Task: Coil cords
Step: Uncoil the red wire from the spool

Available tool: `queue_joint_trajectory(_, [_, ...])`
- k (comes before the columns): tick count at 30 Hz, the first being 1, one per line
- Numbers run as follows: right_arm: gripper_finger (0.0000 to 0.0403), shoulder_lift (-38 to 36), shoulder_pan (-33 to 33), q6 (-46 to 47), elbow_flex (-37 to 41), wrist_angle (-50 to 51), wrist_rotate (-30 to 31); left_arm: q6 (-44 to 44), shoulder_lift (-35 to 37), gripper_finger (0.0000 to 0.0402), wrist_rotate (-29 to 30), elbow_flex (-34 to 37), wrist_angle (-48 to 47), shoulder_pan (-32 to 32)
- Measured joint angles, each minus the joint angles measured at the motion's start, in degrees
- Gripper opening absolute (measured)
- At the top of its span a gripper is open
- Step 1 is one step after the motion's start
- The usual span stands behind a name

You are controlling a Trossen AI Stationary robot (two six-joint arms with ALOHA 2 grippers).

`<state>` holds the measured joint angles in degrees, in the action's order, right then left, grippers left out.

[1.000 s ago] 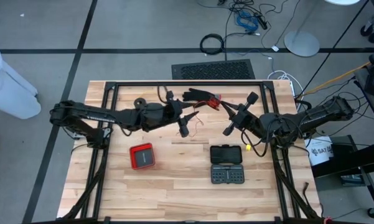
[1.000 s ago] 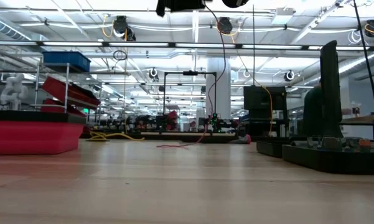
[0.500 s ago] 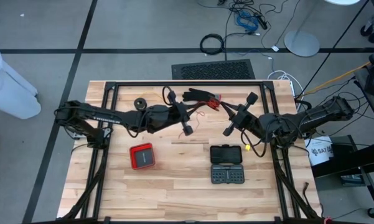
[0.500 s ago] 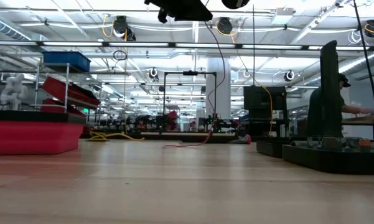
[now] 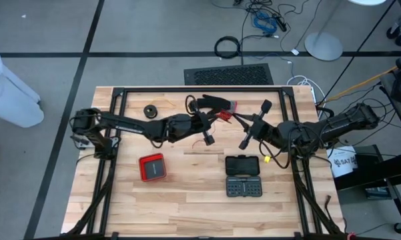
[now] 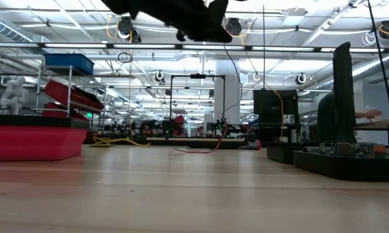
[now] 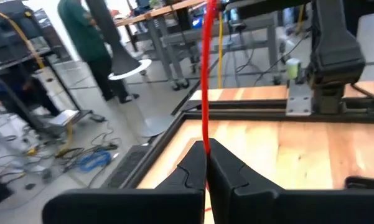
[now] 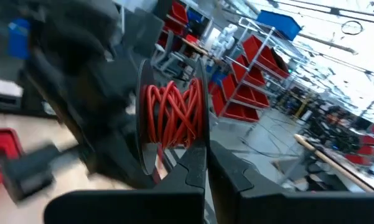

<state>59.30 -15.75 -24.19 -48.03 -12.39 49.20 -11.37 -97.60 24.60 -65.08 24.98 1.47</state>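
Note:
A reddish-orange cord is wound into a bundle [image 8: 171, 115] on a black holder, which sits in front of my right gripper [image 8: 205, 155], shut at mid-table [image 5: 242, 120]. One strand [image 7: 205, 74] runs from my shut left gripper [image 7: 206, 149], just left of the bundle [image 5: 213, 120]. In the low view the cord [image 6: 230, 90] hangs down and its tail [image 6: 194, 150] lies on the table. A small black cord bundle [image 5: 150, 110] lies flat at the far left. My left gripper pinches a single strand of the red cord [image 7: 205, 138] between its two fingertips, coming in roughly level from the table's left. The strand runs on straight from the fingertips. My right gripper pinches one black side plate of the holder at its edge [image 8: 203, 134], level from the table's right. The wound bundle is lifted clear of the table.
A black glove with a red cuff [image 5: 212, 102] lies near the far edge behind the grippers. A red box [image 5: 152, 167] and an open black bit case [image 5: 243, 177] sit on the near half. A black frame [image 5: 200, 89] runs around the table.
My left gripper has gone toward the table's right edge, closer to the right gripper and its red bundle, and it has come down, as the low view shows. My right gripper has stayed where it was with the bundle.

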Motion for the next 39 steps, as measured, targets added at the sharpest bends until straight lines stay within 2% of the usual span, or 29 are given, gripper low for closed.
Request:
queue_joint_trajectory(5, [0.0000, 2.7, 2.8, -1.7, 0.0, -5.8, 0.1, 3.1, -2.6, 0.0001, -4.9, -0.1, 4.2, 0.5])
queue_joint_trajectory(13, [0.0000, 9.2, 9.7, -6.2, 0.0, -17.5, -0.2, 4.6, -4.3, 0.0001, -9.0, -3.1, 0.8, -0.7])
queue_joint_trajectory(21, [0.0000, 11.6, 13.9, -4.7, 0.0, -10.2, 0.0, 2.2, -1.6, 0.0000, -9.6, -3.4, -3.0, -2.9])
queue_joint_trajectory(32, [0.0000, 11.3, 13.0, -1.0, 0.1, -0.5, 0.6, -3.3, 8.7, 0.0000, 0.2, -3.4, -17.2, -3.9])
queue_joint_trajectory(39, [0.0000, 11.1, 11.5, -0.5, 0.1, -0.5, 0.7, -4.4, 11.5, 0.0000, 7.7, -3.4, -28.3, -2.5])
